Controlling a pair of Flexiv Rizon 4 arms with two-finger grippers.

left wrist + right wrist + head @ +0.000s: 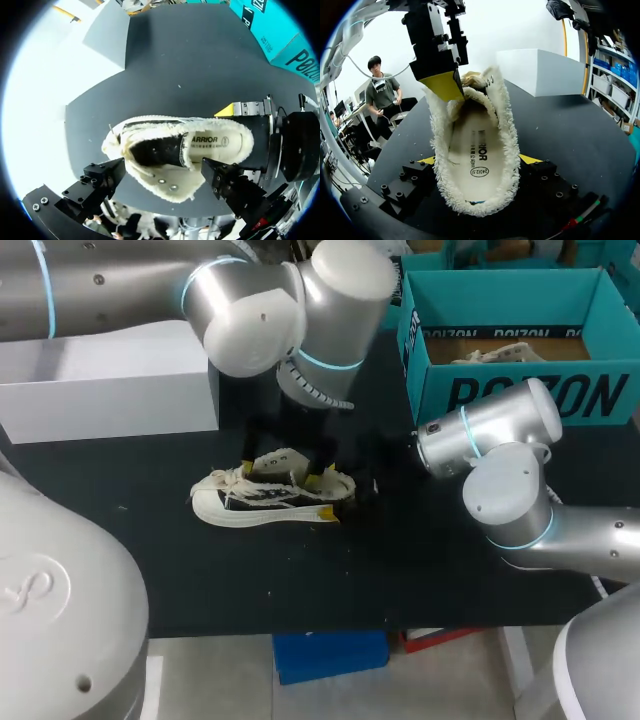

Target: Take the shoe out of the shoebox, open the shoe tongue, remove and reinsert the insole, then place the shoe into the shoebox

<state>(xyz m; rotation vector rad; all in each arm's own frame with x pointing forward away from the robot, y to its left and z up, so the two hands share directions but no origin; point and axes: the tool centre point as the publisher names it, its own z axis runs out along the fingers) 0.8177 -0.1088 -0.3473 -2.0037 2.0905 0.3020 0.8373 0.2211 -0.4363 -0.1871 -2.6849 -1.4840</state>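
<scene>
One shoe (270,502) out, insole (472,150) not yet lifted.
Your right end effector (479,160) grips the heel; left end effector (162,167) hangs open: pinch the insole's rim, peel slowly.

Large dark block letters run across the near wall of the teal shoebox (520,395) at the far right, and smaller white lettering shows on its inner far wall. The pale insole (476,150) inside the shoe (270,498) carries a dark printed word, a line of tiny characters and an oval size mark towards the heel.
</scene>
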